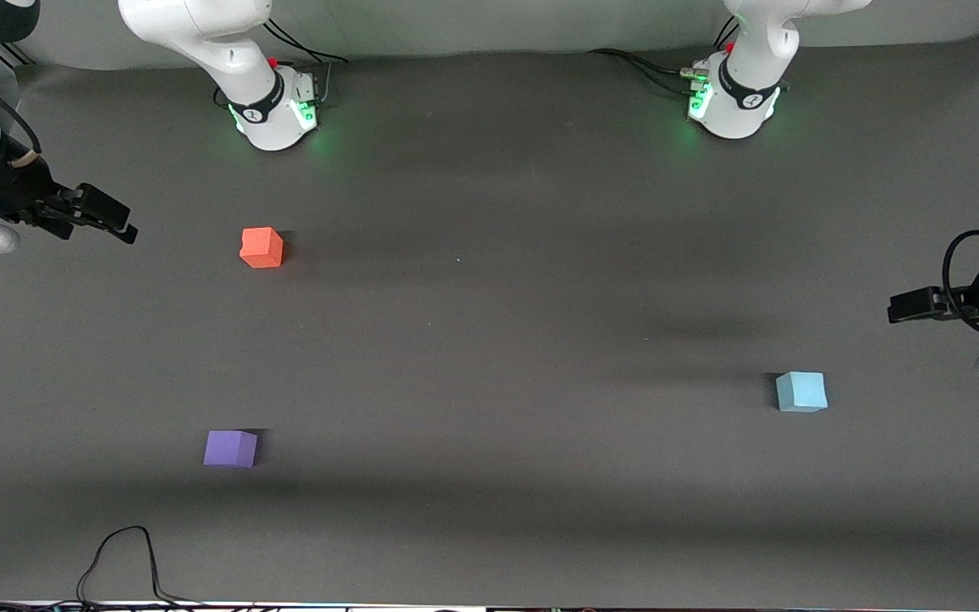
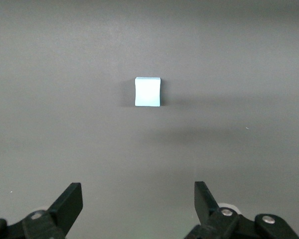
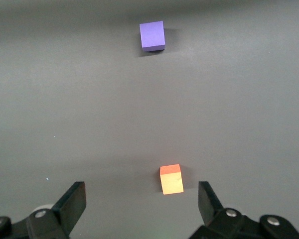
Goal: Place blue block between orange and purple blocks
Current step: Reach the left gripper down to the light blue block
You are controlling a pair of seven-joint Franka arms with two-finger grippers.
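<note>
The blue block (image 1: 800,392) (image 2: 148,91) lies on the dark mat toward the left arm's end of the table. The orange block (image 1: 262,247) (image 3: 171,179) and the purple block (image 1: 230,448) (image 3: 152,36) lie toward the right arm's end, far apart, with the purple one nearer the front camera. My left gripper (image 1: 902,306) (image 2: 138,196) hangs open and empty at the table's edge, apart from the blue block. My right gripper (image 1: 120,223) (image 3: 142,196) hangs open and empty at the other end, beside the orange block and not touching it.
The two arm bases (image 1: 273,110) (image 1: 736,102) stand along the table's edge farthest from the front camera. A black cable (image 1: 124,561) loops onto the mat at the edge nearest the camera, toward the right arm's end. Bare mat (image 1: 498,340) lies between the blocks.
</note>
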